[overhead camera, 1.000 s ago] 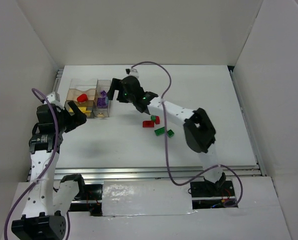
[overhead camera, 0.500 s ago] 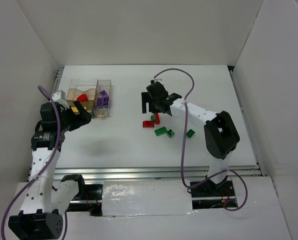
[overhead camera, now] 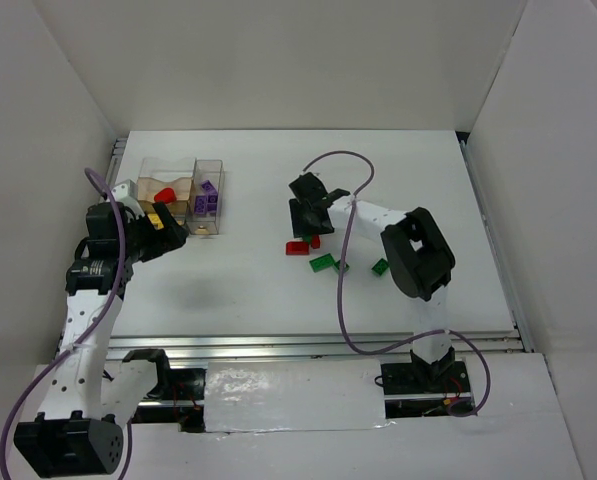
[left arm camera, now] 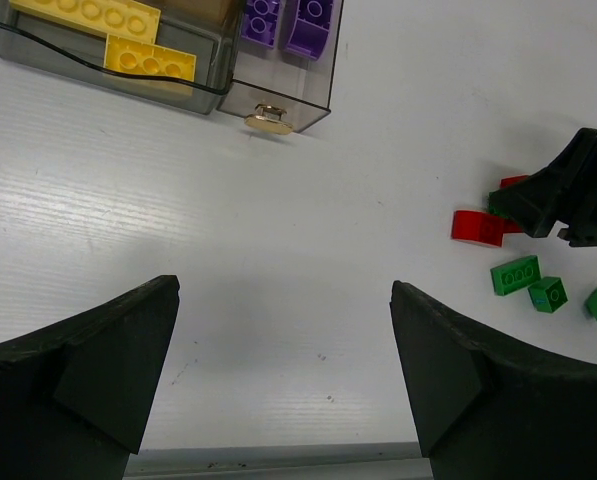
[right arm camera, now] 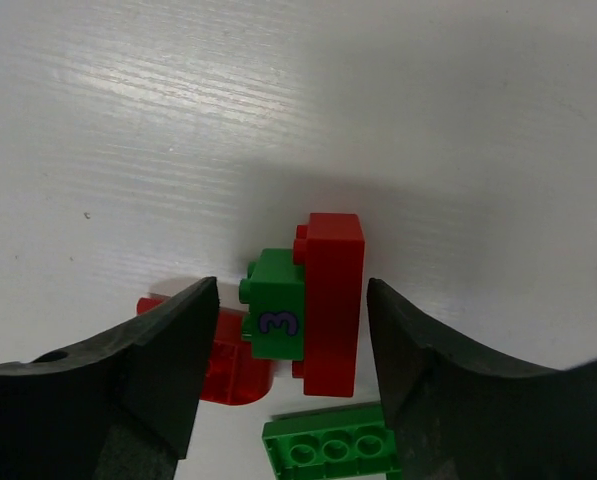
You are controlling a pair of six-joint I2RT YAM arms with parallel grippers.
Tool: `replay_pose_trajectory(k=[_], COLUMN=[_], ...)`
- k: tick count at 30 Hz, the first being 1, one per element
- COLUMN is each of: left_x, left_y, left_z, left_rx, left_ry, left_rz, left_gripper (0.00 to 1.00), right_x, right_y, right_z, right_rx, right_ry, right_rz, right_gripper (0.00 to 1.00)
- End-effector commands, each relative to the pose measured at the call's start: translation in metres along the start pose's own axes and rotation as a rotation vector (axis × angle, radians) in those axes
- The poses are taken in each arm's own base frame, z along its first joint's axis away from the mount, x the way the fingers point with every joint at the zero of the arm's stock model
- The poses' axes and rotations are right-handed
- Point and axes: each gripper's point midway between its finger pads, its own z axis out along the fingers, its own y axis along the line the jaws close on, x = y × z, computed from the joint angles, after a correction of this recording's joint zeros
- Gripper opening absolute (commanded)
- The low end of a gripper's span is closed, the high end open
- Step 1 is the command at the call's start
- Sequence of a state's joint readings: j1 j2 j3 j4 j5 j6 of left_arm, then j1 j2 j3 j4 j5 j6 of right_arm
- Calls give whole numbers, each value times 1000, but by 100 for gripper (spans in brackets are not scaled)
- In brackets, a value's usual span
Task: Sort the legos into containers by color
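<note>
Right gripper [right arm camera: 291,295] half-wide, low over table, fingers astride green brick [right arm camera: 276,318] and red brick [right arm camera: 330,305] pressed side by side; contact unclear. Curved red brick [right arm camera: 233,370] just beside. Left gripper [left arm camera: 285,292] wide, empty, near container [left arm camera: 278,105]: yellow bricks [left arm camera: 148,62], purple bricks [left arm camera: 288,20] in adjoining compartments.

White table [overhead camera: 240,292] with clear box [overhead camera: 178,166], loose red and green legos [overhead camera: 321,263]
</note>
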State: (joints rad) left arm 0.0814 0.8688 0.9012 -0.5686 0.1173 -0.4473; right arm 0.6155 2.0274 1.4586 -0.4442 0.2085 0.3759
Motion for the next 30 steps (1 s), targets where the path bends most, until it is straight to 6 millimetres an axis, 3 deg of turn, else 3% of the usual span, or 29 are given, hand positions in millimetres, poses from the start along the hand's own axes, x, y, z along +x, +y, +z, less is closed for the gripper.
replay_pose_trajectory(k=[1,5,6,7,8,11,14,15,16,17,18,19,21,23,24,26,30], left_x=[-6,-6,-6,-7,-7,-6,-5,-3,2,-4,-4,-6,-4,-11,-2,4,16], left_y=[-5,-6,-5,-5,-5,-10,-28,-36,-54,-66,-75,-93,-112,-127,-147,-173,-199], left_z=[0,0,0,0,0,2,5,7,4,4,5,0,-3,-8,-13,-24,-39], left_rx=[26,26,23,22,23,49,147,188,285,353,406,508,591,632,676,746,832], left_ry=[-18,-20,-21,-23,-24,-16,20,39,77,60,72,82,107,108,147,177,220], left_rz=[22,25,22,23,23,18,-4,-19,-56,-70,-94,-136,-166,-196,-177,-140,-140], left_gripper=[99,100,99,100,100,99,100,100,100,99,100,99,99,100,99,99,99], right_x=[-12,-14,-16,-14,-17,-27,-42,-55,-41,-49,-55,-49,-31,-24,-13,-3,3], right_y=[-4,-11,-11,-15,-17,-19,-9,-2,12,22,32,49,61,85,88,100,106], right_z=[1,4,3,3,1,-15,-49,-78,-88,-103,-134,-162,-180,-223,-228,-257,-287], right_rx=[4,23,23,39,52,53,1,-45,-96,-144,-204,-285,-341,-472,-502,-581,-631], right_ry=[-33,-38,-45,-50,-70,-123,-217,-290,-295,-354,-416,-469,-502,-594,-594,-648,-703], right_rz=[18,33,39,42,60,78,60,52,4,-31,-50,-112,-186,-273,-303,-355,-368], right_gripper=[65,49,36,9,0,0,0,0,0,0,0,0,0,0,0,0,0])
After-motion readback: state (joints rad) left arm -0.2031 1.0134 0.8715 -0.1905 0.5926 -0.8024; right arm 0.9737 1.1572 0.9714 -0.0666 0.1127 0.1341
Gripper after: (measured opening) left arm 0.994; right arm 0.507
